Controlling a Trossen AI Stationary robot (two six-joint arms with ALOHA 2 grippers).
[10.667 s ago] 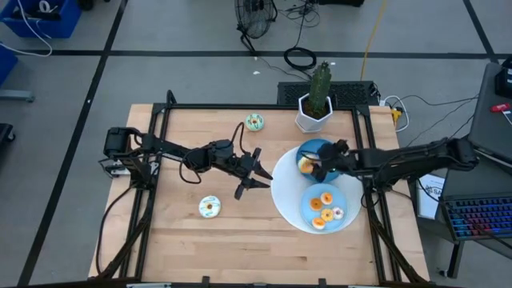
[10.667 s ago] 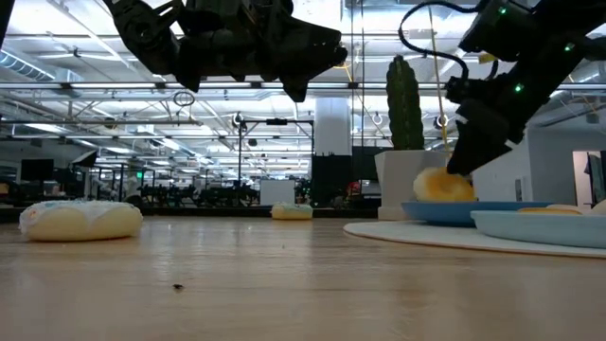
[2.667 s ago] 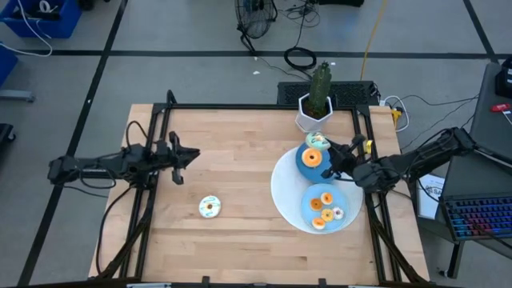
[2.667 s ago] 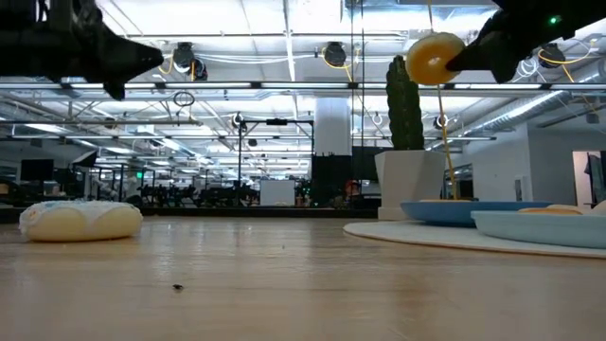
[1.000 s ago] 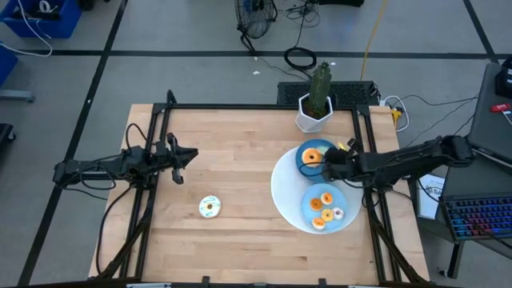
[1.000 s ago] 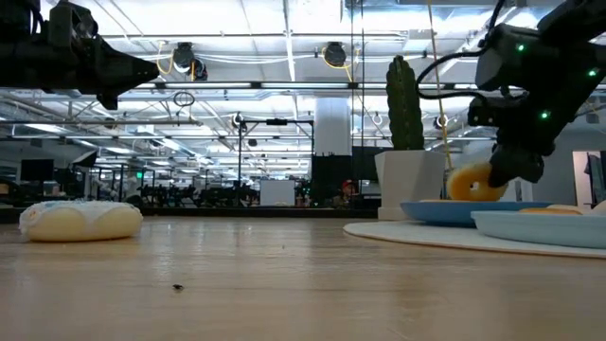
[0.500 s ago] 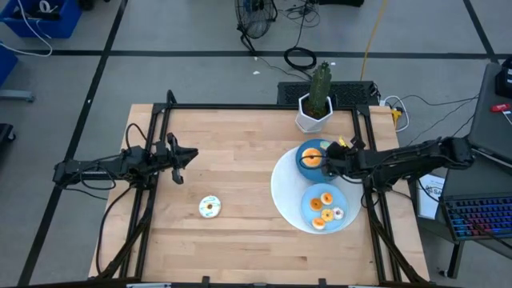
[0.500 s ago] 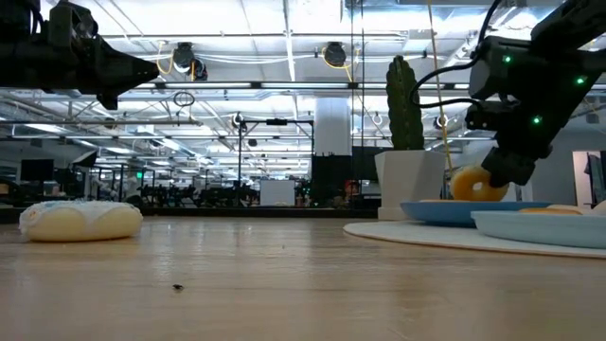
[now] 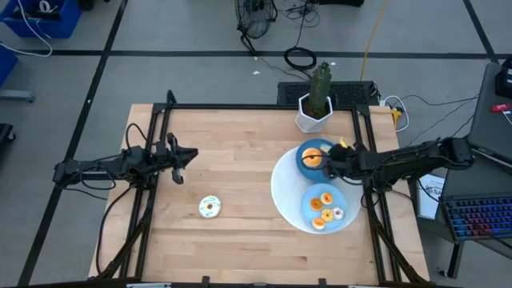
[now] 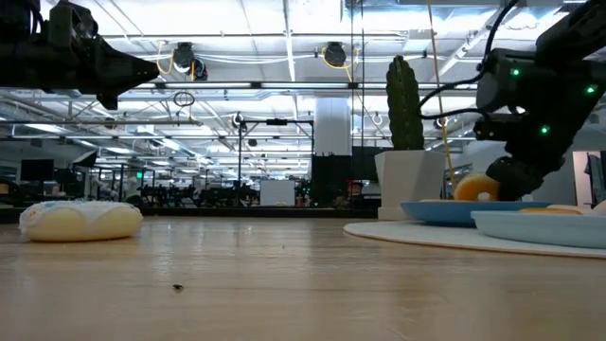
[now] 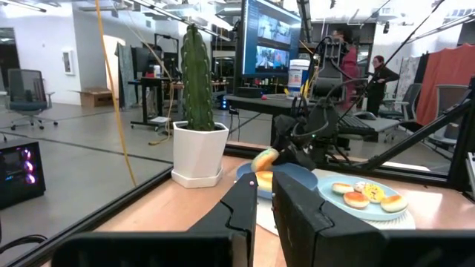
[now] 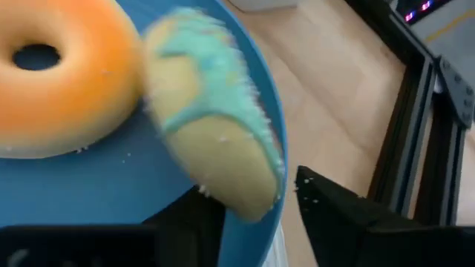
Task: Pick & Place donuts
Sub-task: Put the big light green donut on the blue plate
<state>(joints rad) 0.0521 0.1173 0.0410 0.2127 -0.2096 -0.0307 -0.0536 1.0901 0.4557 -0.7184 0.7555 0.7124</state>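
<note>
A green-iced donut (image 12: 215, 148) stands tilted on the far blue plate (image 12: 89, 193), at the plate's rim and right beside an orange donut (image 12: 52, 81). My right gripper (image 12: 252, 194) is low over that plate (image 9: 316, 156), open, with one finger on each side of the green donut's lower end. A white-iced donut (image 9: 210, 207) lies flat on the bare wood at the near left. My left gripper (image 9: 178, 156) hangs shut above the table's left side, holding nothing. My right gripper has its fingers (image 12: 341, 211) on either side of the green-iced donut's lower end (image 12: 245, 196), coming in low from the table's right. I cannot tell whether either finger touches it. The donut's weight is on the plate.
A second blue plate (image 9: 324, 208) with several donuts sits nearer, both plates on a large white disc (image 9: 284, 188). A potted cactus (image 9: 314, 108) stands just beyond the far plate. The table's middle and left are bare wood (image 9: 240, 184).
My right gripper has brought the green-iced donut down onto the far blue plate beside the orange donut, then opened and drawn slightly back toward the table's right edge. The donut has settled lower, tilted on the plate.
</note>
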